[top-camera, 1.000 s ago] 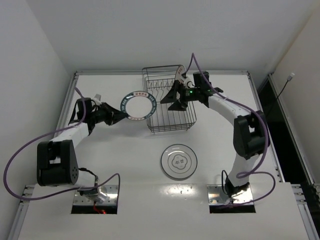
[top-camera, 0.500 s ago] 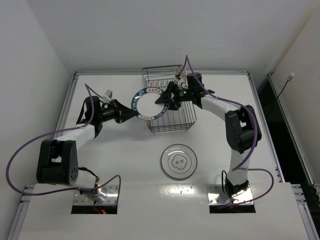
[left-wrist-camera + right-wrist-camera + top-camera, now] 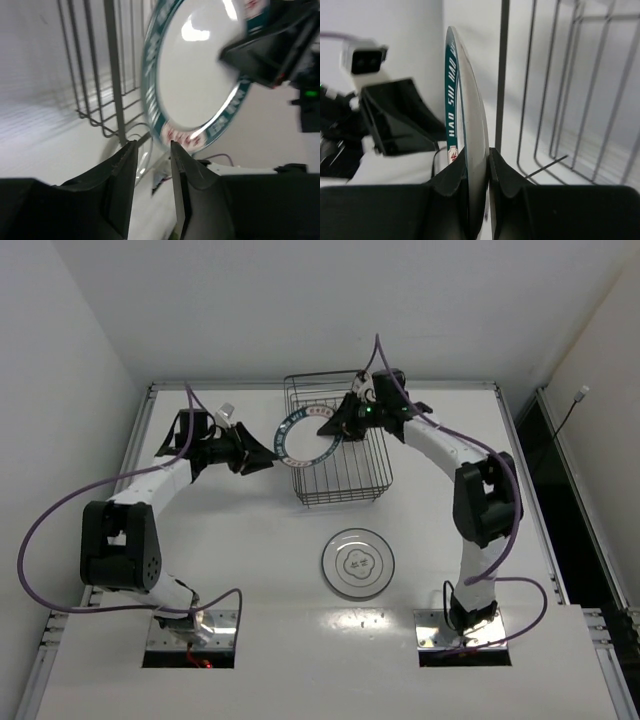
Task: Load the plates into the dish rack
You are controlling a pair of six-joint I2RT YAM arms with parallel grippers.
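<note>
step: rack the teal-rim plate (image 3: 307, 436) | right gripper (image 3: 477, 155) pinches its rim, plate tilted at dish rack (image 3: 503, 75) left edge | left gripper (image 3: 152, 150) jaws apart, empty | do: turn plate edge-on, line up between tines, lower slowly (flower plate (image 3: 357, 563) waits on table)

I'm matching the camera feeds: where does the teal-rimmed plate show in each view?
Top external: the teal-rimmed plate is upper centre, at the dish rack's left edge.
Left wrist: the plate fills the upper right, face-on.
Right wrist: the plate, centre, edge-on, in the right hand.
Shared landmark: the dish rack wires beside it.
</note>
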